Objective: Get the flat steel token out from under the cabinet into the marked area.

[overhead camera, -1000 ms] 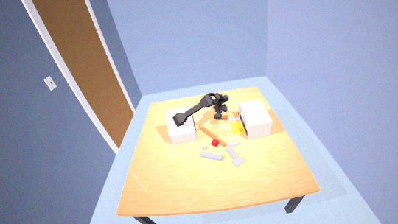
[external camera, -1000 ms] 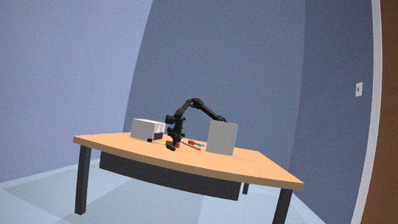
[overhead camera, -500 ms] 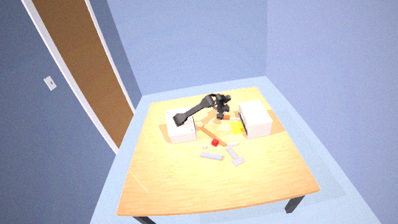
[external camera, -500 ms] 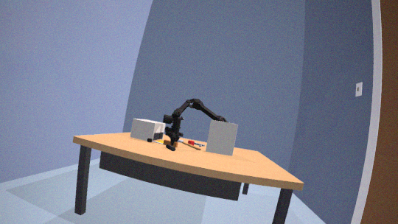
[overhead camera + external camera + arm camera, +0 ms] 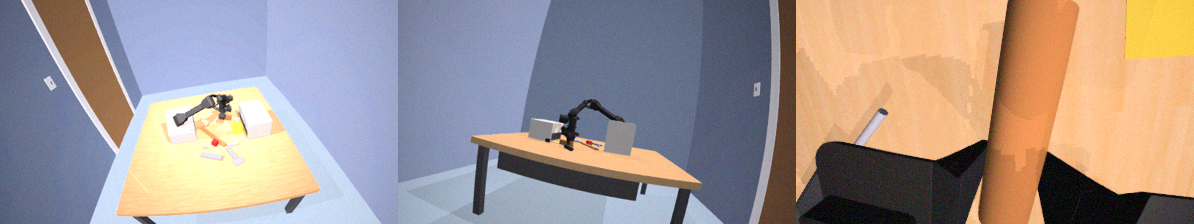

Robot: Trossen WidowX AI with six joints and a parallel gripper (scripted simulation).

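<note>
My gripper is shut on an orange cylindrical handle, low over the table. A thin pale shaft runs from the handle toward the front of the white cabinet; whether its end is under the cabinet cannot be told. The dark vent strip is at the cabinet's bottom front. The yellow marked area lies in front of the cabinet, beside the held tool. The steel token is not visible.
A thin grey rod lies left of the fingers. A black-handled piece lies near the gripper. Nearer the top camera are a brown stick, a red cube, a grey bar and a T-shaped piece. The arm stands on a white box.
</note>
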